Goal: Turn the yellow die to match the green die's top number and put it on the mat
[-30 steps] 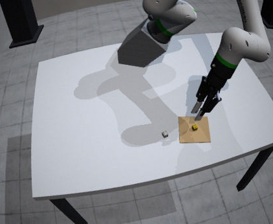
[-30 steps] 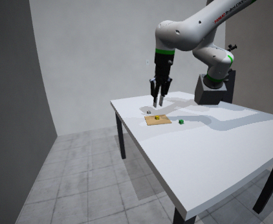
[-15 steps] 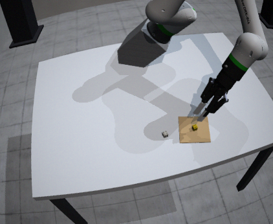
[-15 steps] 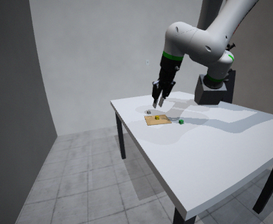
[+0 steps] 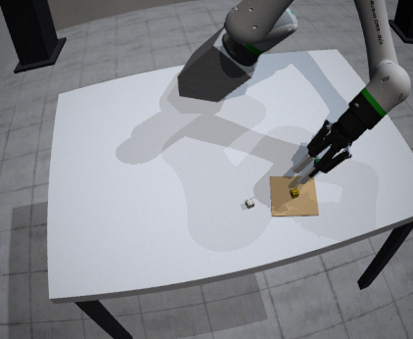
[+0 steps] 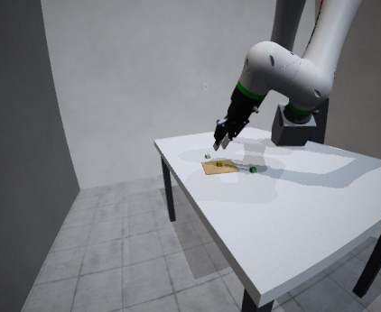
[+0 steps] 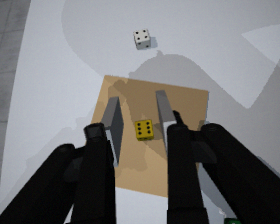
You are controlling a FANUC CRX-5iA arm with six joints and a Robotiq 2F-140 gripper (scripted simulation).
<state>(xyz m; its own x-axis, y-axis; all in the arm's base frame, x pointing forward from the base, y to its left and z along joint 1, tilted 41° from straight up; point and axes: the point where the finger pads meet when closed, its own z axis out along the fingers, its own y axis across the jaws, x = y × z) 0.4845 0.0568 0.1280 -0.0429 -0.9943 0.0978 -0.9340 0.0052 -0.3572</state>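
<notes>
The yellow die (image 5: 295, 193) (image 6: 219, 164) (image 7: 144, 129) sits flat on the tan mat (image 5: 280, 209) (image 6: 212, 170) (image 7: 193, 100), well inside its edges, with six pips on top in the wrist view. The green die (image 5: 317, 161) (image 6: 253, 169) (image 7: 232, 221) stands on the table outside the mat; the fingers partly hide it in the top view, the wrist view cuts it off, and its top number is unreadable. My gripper (image 5: 300, 175) (image 6: 220, 147) (image 7: 139, 108) is open and empty. It is tilted and hangs above the mat, touching no die.
A white die (image 5: 250, 203) (image 6: 208, 156) (image 7: 141, 37) lies flat on the white table (image 5: 128, 220) (image 6: 263, 234) beyond the mat's edge, with four pips on top in the wrist view. The arm's base block (image 5: 206, 78) (image 6: 292, 133) stands at the back of the table.
</notes>
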